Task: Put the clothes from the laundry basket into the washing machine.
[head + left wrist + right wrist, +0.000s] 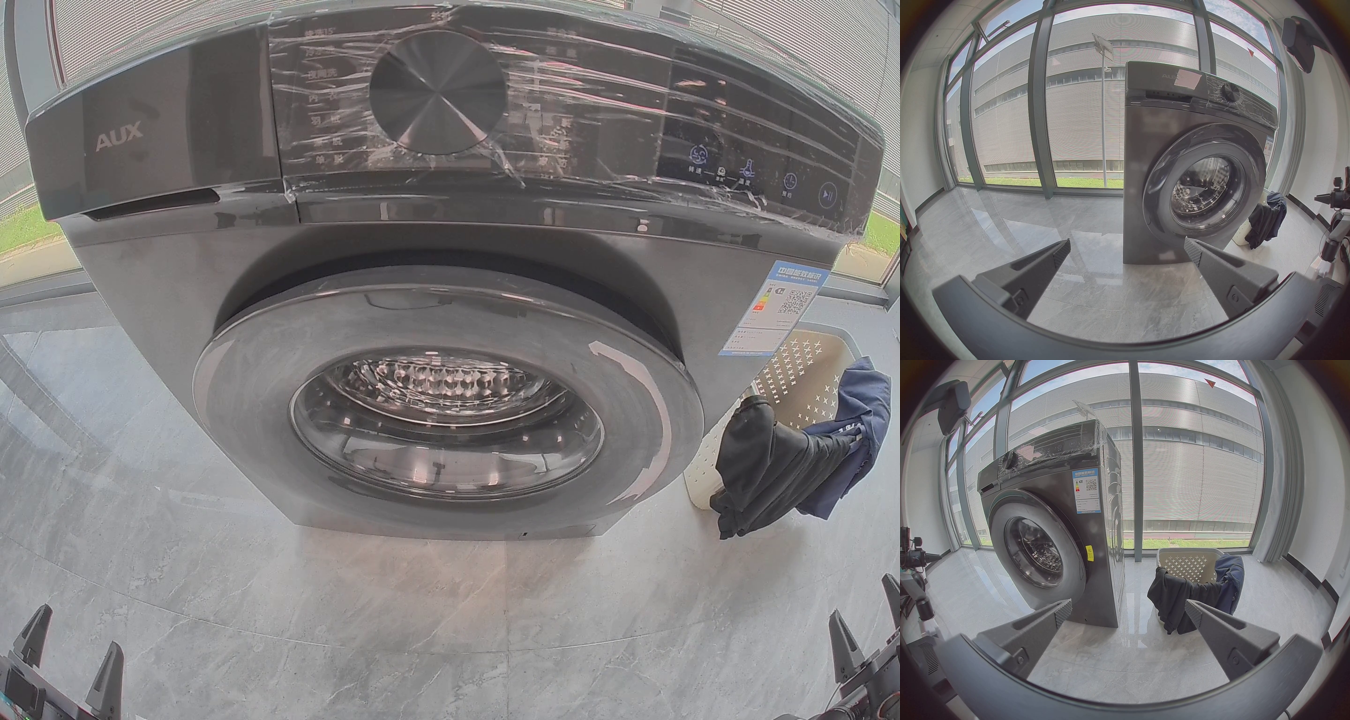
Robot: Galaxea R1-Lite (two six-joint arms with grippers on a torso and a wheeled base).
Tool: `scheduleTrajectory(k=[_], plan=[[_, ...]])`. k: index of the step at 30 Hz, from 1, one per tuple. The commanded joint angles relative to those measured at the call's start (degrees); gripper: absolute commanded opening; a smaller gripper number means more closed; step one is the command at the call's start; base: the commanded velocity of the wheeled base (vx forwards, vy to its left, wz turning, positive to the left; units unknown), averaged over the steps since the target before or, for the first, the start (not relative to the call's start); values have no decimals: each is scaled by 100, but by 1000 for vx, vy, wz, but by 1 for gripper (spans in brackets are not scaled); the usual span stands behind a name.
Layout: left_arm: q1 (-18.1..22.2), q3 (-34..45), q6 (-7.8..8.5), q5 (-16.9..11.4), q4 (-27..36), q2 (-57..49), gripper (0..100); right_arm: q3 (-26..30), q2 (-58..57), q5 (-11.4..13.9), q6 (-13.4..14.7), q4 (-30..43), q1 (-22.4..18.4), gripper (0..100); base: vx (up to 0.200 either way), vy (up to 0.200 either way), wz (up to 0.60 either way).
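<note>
A grey front-loading washing machine [450, 234] stands right before me with its round glass door [448, 424] shut. To its right sits a white laundry basket [806, 370] with a black garment [769, 464] and a dark blue garment [858, 422] draped over its rim. The machine [1190, 164] and the basket's clothes [1265, 220] also appear in the left wrist view, the basket [1188, 564] and black garment [1174, 596] in the right wrist view. My left gripper [70, 652] is low at the left, open and empty. My right gripper [867, 623] is low at the right, open and empty.
Polished grey tile floor [422, 609] stretches between me and the machine. Tall windows [1190, 453] run behind the machine and basket. A white wall [1322, 500] stands to the right of the basket.
</note>
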Motion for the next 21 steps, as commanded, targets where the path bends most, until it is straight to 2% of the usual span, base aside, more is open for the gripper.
scheduleTrajectory(k=[1, 3, 7, 9, 21], plan=[[3, 101, -10, -6, -1, -86, 100, 101, -93, 2, -1, -2, 5, 100, 0, 0, 0], [3, 101, -10, 2, -1, -86, 100, 101, -93, 2, -1, -2, 5, 100, 200, 0, 0], [3, 101, -10, -6, -1, -86, 100, 101, -93, 11, -1, -2, 5, 100, 200, 0, -600], [3, 101, -1, -6, -1, -86, 100, 101, -93, 2, -1, -2, 5, 100, 0, 0, -600], [3, 101, -10, 2, -1, -86, 100, 101, -93, 2, -1, -2, 5, 100, 0, 0, 0]])
